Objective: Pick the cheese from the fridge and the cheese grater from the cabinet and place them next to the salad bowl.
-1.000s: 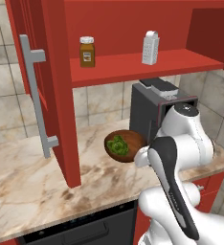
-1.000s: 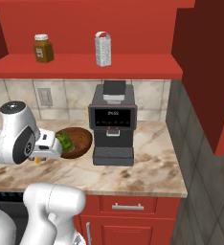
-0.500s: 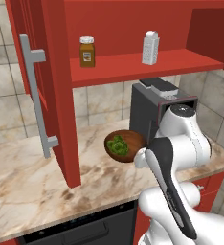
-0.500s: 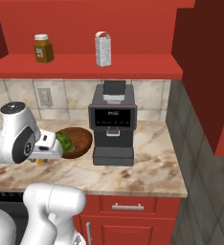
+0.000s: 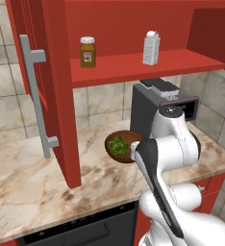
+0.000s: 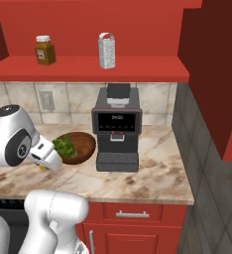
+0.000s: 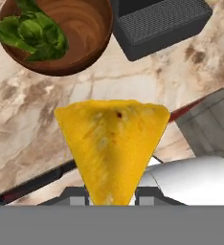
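Nearest you, the gripper [image 7: 111,198] is clamped on the cheese [image 7: 111,146], the yellow wedge standing point-down between the jaws, above the marble counter [image 7: 32,119] just in front of the salad bowl [image 7: 56,36]. In the right base view a speck of yellow [image 6: 41,167] shows under the hand, just beside the bowl [image 6: 78,148] on its near-left side. Over the last second the arm has shifted, and the wedge with it; the bowl sits where it was and the grip has held, so you are still on the way to the set-down. My read is that lowering the wedge onto the counter beside the bowl finishes the first half of the task. To the right of the bowl stands the coffee machine [image 6: 116,130]. Above and beyond the bowl, the cheese grater [image 6: 106,50] waits untouched on the open cabinet [image 5: 133,62] shelf, with a brown jar [image 6: 44,49] to its left.
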